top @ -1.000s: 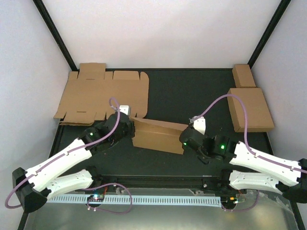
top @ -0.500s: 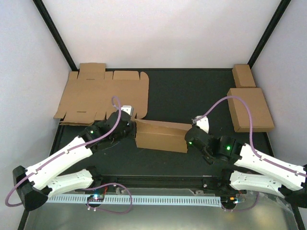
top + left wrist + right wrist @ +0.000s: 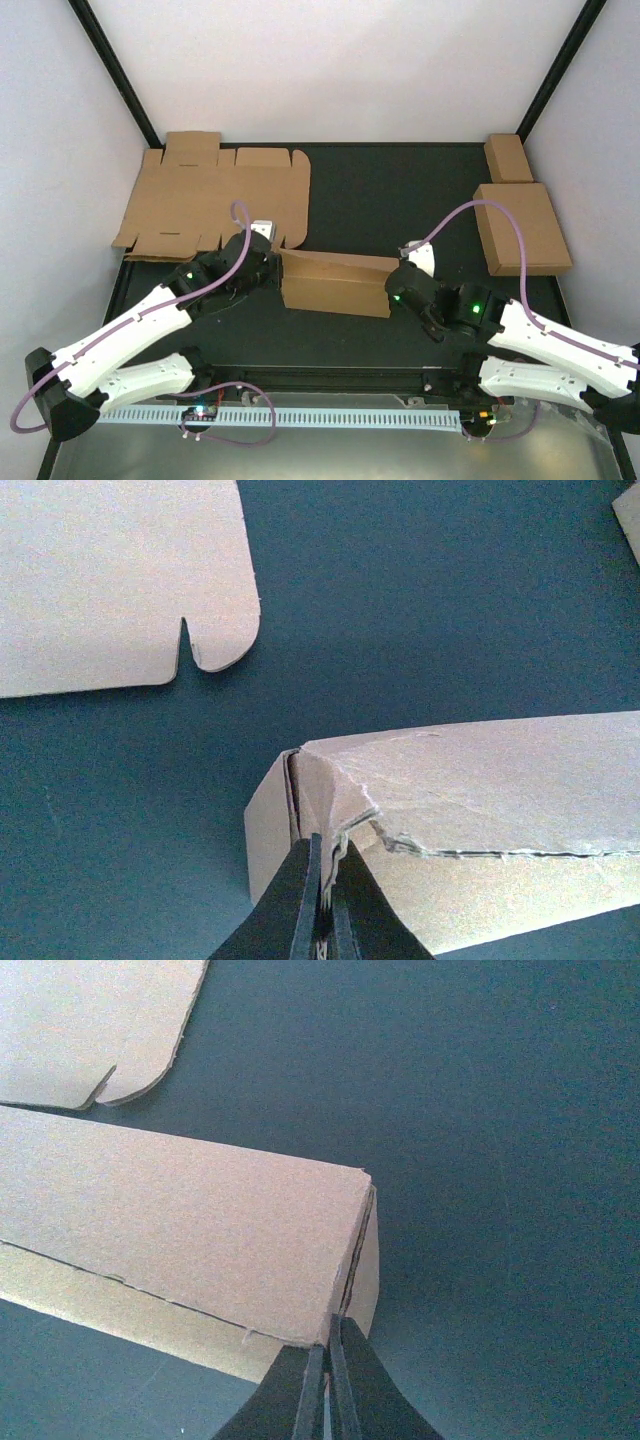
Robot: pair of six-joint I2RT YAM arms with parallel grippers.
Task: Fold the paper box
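Note:
The paper box (image 3: 335,282) lies partly folded in the middle of the black table, a long brown cardboard shape with its walls raised. My left gripper (image 3: 274,263) is shut on the box's left end. In the left wrist view, a torn, crumpled cardboard edge of the box (image 3: 480,780) sits pinched between the left gripper's (image 3: 325,858) black fingers. My right gripper (image 3: 392,286) is at the right end. In the right wrist view the right gripper (image 3: 330,1338) is shut on the end wall at the corner of the box (image 3: 180,1210).
A flat die-cut cardboard sheet (image 3: 215,200) lies at the back left, with its rounded tab showing in both wrist views (image 3: 110,580) (image 3: 80,1020). A folded shallow box (image 3: 520,228) and a smaller oblong box (image 3: 508,158) sit at the back right. White walls enclose the table.
The box's right end has swung away from the arms, so it now lies nearly level across the table. Both grippers kept their hold. Almost nothing moved in the last half second.

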